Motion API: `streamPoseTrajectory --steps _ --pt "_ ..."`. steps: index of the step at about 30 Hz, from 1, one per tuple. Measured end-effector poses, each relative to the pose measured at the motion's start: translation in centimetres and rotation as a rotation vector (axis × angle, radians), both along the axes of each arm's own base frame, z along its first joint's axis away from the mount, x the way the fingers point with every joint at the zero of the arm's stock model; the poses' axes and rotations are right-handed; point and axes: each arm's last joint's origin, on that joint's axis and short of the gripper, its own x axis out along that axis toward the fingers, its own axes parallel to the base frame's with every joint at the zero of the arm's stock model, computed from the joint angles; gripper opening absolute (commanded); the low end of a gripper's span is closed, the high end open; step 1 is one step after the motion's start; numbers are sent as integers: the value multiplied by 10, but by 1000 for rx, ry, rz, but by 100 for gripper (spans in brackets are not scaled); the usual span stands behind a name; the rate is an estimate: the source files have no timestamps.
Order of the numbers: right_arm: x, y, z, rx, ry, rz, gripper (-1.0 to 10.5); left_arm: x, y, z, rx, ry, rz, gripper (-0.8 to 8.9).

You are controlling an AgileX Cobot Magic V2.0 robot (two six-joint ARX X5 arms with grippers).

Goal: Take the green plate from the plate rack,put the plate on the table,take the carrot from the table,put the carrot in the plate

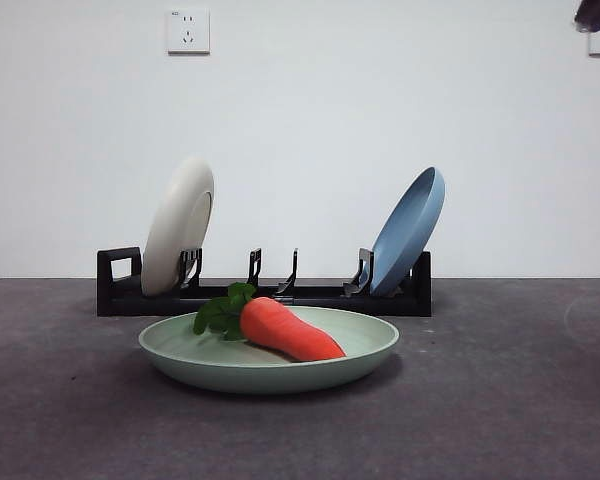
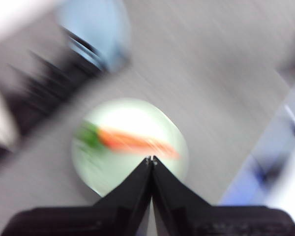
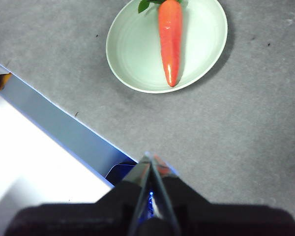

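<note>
Nearest the low front camera lay the green plate (image 1: pixel 270 362), flat on the dark grey table (image 1: pixel 500 400), with the carrot (image 1: pixel 290 330) resting inside it, its leafy end toward the cream-white plate's side and its tapered tip toward the blue plate's side. Behind the plate stood the plate rack (image 1: pixel 263 293), its square loop handle at the end where a cream-white plate (image 1: pixel 178 226) leaned upright in a slot; a blue plate (image 1: pixel 408 231) leaned in a slot at the opposite end, and the prongs between them held nothing. The left gripper (image 2: pixel 151 159) hung above the table with its two black jaws pressed together at the tips, holding nothing; the plate and carrot lay just ahead of and below those tips, the rack and the blue plate farther beyond, all smeared by motion blur in that wrist view. The right gripper (image 3: pixel 148 160) likewise had its jaws closed against each other and empty; the plate with the carrot sat well ahead of it on the table, apart from the jaws, the carrot's tip pointing back toward the gripper. Close beside this gripper ran a pale blue-edged white surface (image 3: pixel 44 147) at the table's border. A dark arm tip (image 1: pixel 597 14) showed only at an upper corner of the front view, near a wall socket (image 1: pixel 188 31)
</note>
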Motion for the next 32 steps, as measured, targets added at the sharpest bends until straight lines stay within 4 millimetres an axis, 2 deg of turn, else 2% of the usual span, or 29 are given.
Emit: streamPoseTrajectory --steps 5,8,11,17,24,32 --pt "0 0 0 1 -1 1 1 9 41 22 -199 -234 127 -4" --pt "-1 0 0 2 -2 1 1 8 66 18 -264 -371 194 -4" --pt "-1 0 0 2 -2 1 1 2 88 4 -292 -500 320 -4" --pt "-1 0 0 2 -2 1 1 -12 111 -49 -275 -644 505 -4" --pt "-1 0 0 2 -2 1 1 -5 121 -137 -183 -543 627 -4" --pt "-1 0 0 2 -2 1 1 -1 127 -195 -147 -466 696 -4"
